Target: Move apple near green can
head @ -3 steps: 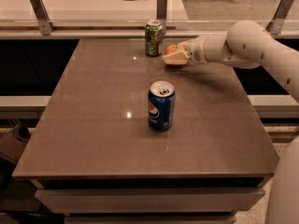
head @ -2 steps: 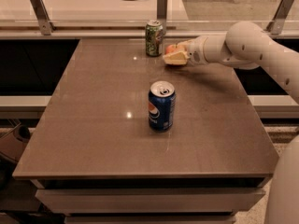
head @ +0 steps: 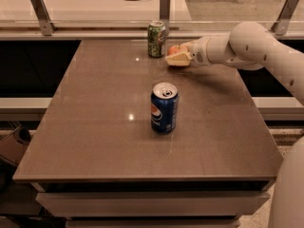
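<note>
Single camera view over the counter (head: 95, 127). The white arm (head: 247, 44) is reaching in from the right edge of the view and is extending leftward across the far part of the counter. The end effector (head: 176, 55) is sitting at the far end of the counter, just right of the green can (head: 156, 39), and is releasing the apple (head: 174, 48). One pale finger (head: 178, 60) is lying across the front of the fruit, so that only the red-orange upper part is showing above it. The apple is lying just beside the green can, a narrow gap separating the two; whether the fruit is resting on the surface or being held slightly above it cannot be told. The green can is standing upright near the far edge. The blue Pepsi can (head: 164, 107) is standing upright near the middle of the counter, well apart from both, its silver top facing up.
</note>
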You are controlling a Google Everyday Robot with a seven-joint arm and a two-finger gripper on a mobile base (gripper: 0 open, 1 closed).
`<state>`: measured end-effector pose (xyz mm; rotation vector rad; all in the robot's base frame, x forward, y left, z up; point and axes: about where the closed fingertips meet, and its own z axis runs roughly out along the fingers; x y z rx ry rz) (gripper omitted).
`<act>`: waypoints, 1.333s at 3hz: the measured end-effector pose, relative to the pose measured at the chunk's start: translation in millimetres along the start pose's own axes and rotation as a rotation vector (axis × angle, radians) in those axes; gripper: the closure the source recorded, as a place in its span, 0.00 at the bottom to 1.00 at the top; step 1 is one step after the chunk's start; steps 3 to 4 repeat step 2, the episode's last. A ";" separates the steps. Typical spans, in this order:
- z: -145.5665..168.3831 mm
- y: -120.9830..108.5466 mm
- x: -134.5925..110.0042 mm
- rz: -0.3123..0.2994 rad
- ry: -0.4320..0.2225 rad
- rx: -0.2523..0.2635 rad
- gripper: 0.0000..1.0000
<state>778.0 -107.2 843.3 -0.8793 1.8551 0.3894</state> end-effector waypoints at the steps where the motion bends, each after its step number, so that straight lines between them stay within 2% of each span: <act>1: -0.1 0.0 -0.4 0.000 0.000 0.000 0.12; 2: 0.0 0.1 -0.4 0.000 0.000 0.000 0.00; 4: 0.0 0.1 -0.4 0.000 0.000 0.000 0.00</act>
